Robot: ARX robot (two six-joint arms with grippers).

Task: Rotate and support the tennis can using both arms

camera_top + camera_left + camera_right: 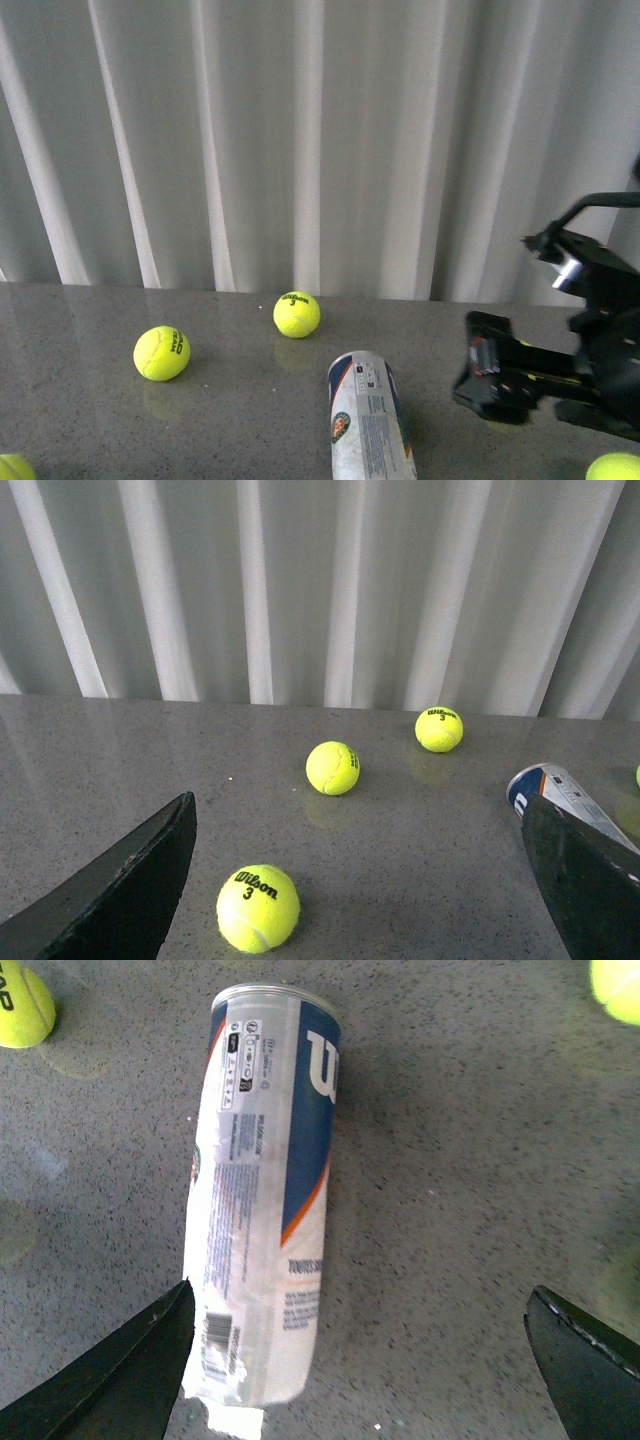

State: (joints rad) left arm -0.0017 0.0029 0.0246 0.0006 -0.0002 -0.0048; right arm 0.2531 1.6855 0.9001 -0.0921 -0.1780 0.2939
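The tennis can (pixel 370 425) lies on its side on the grey table, one end pointing toward the curtain; its near part is cut off by the front view's lower edge. In the right wrist view the tennis can (pixel 262 1210) shows its white-navy-orange label and silver rim, and one end lies just inside one finger (pixel 125 1380). My right gripper (pixel 355 1390) is open and empty above the table; in the front view it (pixel 485 375) hangs right of the can. My left gripper (pixel 360 920) is open and empty, with the can's end (pixel 555 785) beside one finger (pixel 585 880).
Yellow-green tennis balls lie around: two (pixel 161 352) (pixel 297 313) beyond the can, one (pixel 12 467) at the front left and one (pixel 615 467) at the front right. One ball (pixel 258 908) sits between the left fingers. A white curtain (pixel 320 140) closes the back.
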